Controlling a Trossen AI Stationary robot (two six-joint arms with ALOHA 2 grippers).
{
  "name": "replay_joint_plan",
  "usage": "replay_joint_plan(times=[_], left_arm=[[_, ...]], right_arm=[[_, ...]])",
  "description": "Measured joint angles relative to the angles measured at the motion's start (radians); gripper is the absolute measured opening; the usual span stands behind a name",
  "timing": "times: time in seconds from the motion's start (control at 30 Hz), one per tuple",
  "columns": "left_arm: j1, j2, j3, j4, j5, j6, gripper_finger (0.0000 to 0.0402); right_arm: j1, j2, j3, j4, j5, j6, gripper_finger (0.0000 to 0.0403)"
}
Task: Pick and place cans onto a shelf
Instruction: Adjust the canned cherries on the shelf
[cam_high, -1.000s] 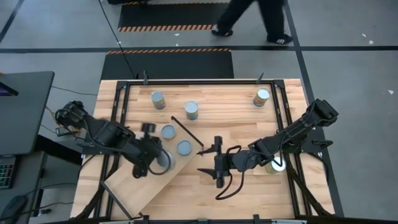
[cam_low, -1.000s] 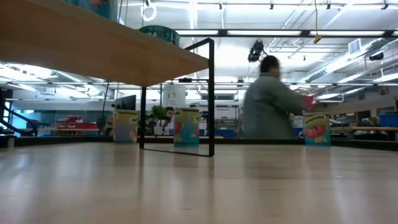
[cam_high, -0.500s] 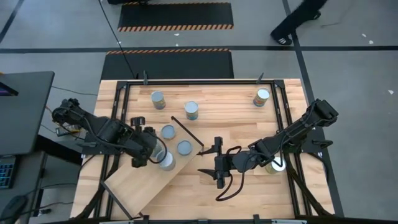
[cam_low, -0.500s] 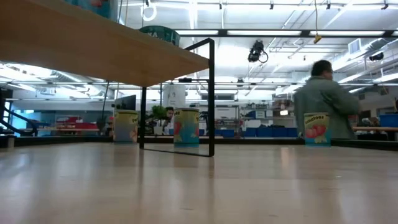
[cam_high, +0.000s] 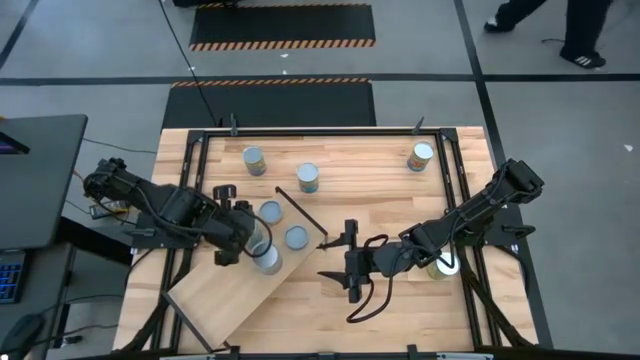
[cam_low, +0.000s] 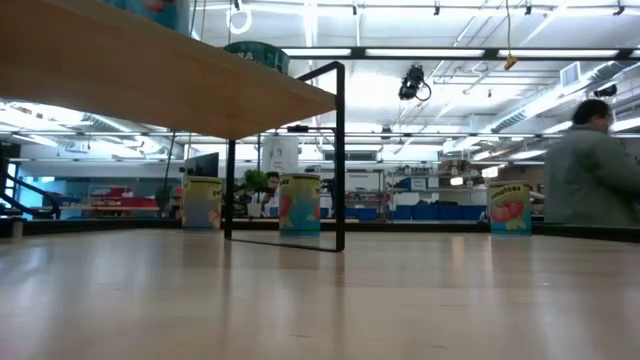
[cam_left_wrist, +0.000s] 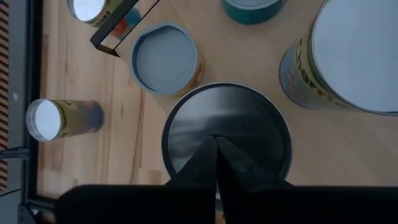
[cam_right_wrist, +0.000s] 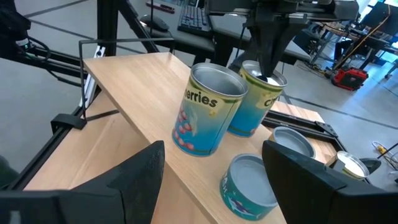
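Four cans (cam_high: 268, 258) stand on the shelf (cam_high: 225, 298); three more (cam_high: 307, 177) wait at the table's far side and one sits by the right arm. Left gripper (cam_high: 247, 243) hovers over a shelved can, fingers pinched together, empty. Right gripper (cam_high: 350, 262) idles mid-table, fingers spread wide.

From where I stand, some cans show readable print, such as "erries", on their sides; other labels are too small to read.
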Motion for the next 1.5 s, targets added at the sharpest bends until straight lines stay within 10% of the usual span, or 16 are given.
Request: replay_joint_plan(times=[0.53,0.83,1.5], left_arm=[[-0.039,0.002,0.169,0.069,0.011,0.046,0.0047],[-0.186,0.042,0.170,0.126,0.108,-0.189,0.0033],[-0.273,0.051,-0.133,0.441,0.053,-0.188,0.0023]], right_arm=[[0.001,0.000,0.000,0.000,0.000,0.022,0.0276],[0.006,0.000,0.000,-0.007,0.000,0.021,0.0276],[0.006,0.000,0.000,-0.010,-0.004,0.026,0.0276]])
